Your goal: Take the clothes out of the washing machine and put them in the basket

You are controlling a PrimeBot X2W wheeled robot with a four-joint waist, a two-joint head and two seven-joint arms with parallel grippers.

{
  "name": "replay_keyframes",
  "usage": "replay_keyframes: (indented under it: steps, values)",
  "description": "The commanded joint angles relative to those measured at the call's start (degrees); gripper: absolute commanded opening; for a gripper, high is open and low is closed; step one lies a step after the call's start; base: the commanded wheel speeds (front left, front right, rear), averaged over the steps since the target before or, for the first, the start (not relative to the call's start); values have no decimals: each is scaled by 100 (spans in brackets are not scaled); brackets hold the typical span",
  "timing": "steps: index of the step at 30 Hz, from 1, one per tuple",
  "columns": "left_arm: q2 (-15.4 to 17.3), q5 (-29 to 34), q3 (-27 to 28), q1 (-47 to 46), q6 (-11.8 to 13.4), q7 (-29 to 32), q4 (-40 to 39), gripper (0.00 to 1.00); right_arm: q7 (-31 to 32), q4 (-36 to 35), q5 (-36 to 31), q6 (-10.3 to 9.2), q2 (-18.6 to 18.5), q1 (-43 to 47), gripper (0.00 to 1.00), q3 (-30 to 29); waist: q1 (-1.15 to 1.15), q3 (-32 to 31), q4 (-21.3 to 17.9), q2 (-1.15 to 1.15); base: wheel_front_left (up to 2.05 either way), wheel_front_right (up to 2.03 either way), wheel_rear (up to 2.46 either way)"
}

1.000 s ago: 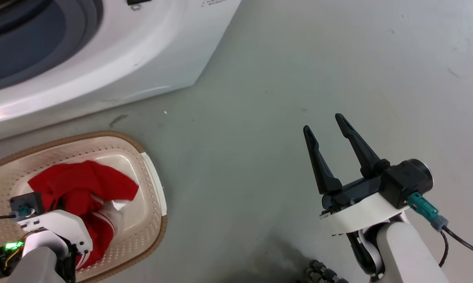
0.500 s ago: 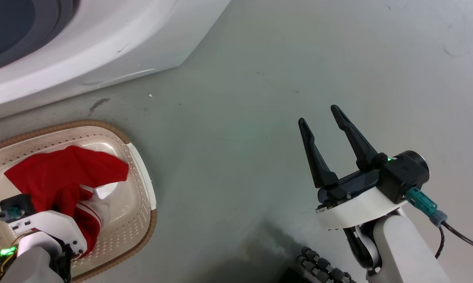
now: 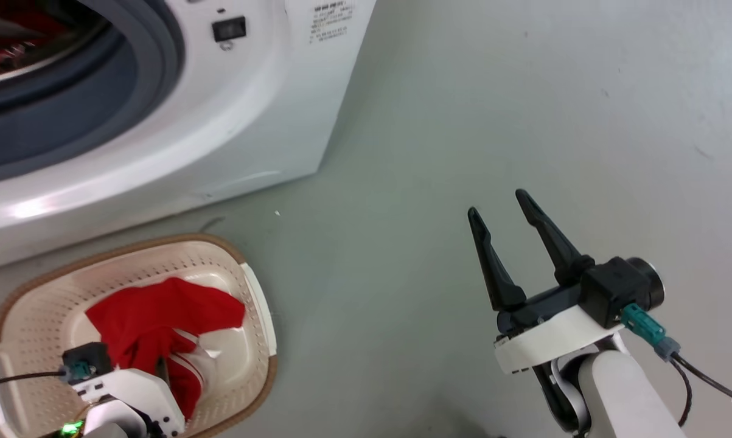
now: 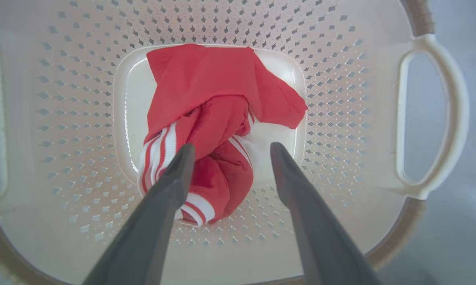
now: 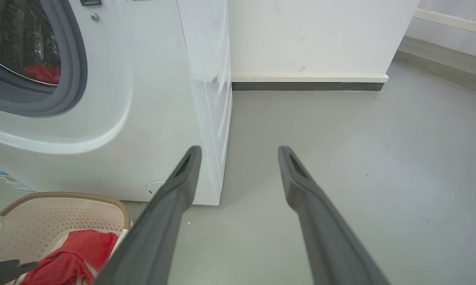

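Clothes [image 3: 159, 322] heaped on the basket [image 3: 31, 310] bottom below the washing machine [image 3: 232, 140], right pincer [image 3: 498, 202] spread empty over floor [image 3: 402, 182], well apart, left wrist view, left pincer [image 4: 232, 146] open over the heap, holding nothing, right wrist view, more red cloth [image 5: 43, 73] inside the drum [image 5: 20, 35].

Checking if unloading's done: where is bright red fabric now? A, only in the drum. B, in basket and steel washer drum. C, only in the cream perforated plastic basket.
B: a red striped garment lies in the basket; more red fabric shows inside the drum.

Clothes [image 3: 159, 316] in basket [image 3: 37, 310], before washing machine [image 3: 250, 121]; more inside, prob.
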Motion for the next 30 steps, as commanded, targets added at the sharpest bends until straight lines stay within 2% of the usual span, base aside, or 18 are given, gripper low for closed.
replay_keyframes:
  steps: [1, 7, 19, 30]
  values:
    - [-65, -9, 3, 88, -28, -51, 12, 100, -9, 52, -62, -5, 2, 99, 100, -43, 0, -531, 286, 0, 0, 0, 0]
    - [-199, 62, 53, 214, 7, -137, -343, 100, 100, 135, -215, -5, 2, 353, 100, -248, 0, -1106, 670, 0, 0, 0, 0]
    - [-513, 761, 559, 966, 263, -132, -2326, 100, 376, -34, -387, -5, 2, 766, 100, -572, 0, -1764, 1263, 0, 0, 0, 0]
    - [-646, 1622, 1002, 1377, 356, -133, -4528, 100, 553, -227, -466, -5, 3, 984, 100, -693, 0, -2072, 1478, 0, 0, 0, 0]
